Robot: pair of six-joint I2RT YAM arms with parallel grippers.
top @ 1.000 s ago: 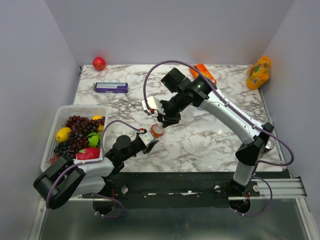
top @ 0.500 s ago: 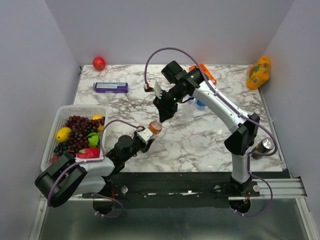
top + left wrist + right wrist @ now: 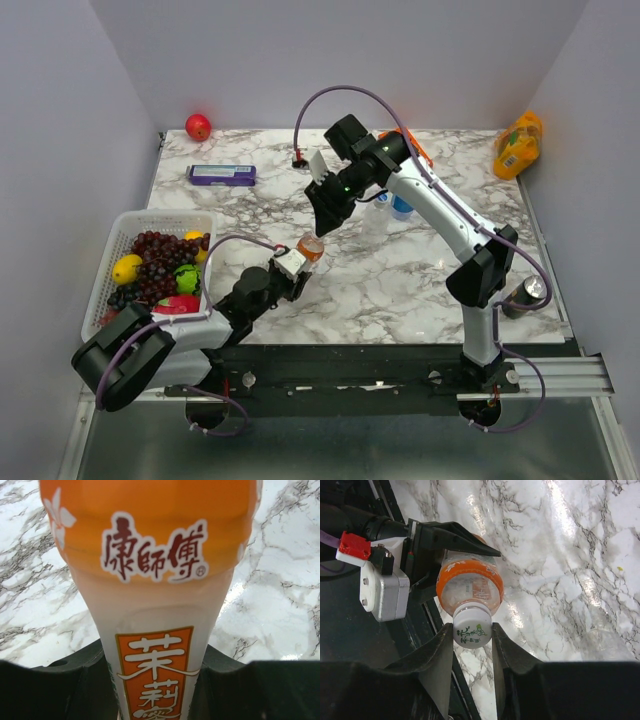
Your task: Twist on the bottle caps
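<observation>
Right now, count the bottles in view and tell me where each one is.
3. The orange bottle is gripped in the left end effector. The blue-labelled bottle and a clear bottle are mid-table, close by the right arm, which may hide more.

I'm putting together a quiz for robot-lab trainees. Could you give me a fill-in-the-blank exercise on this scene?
1. The left gripper is shut on the bottle with the ___ label.
2. The cap seen between the fingers of the right gripper is ___.
3. The red apple lies at the table's far ___ corner.
Missing: orange; white; left.
</observation>
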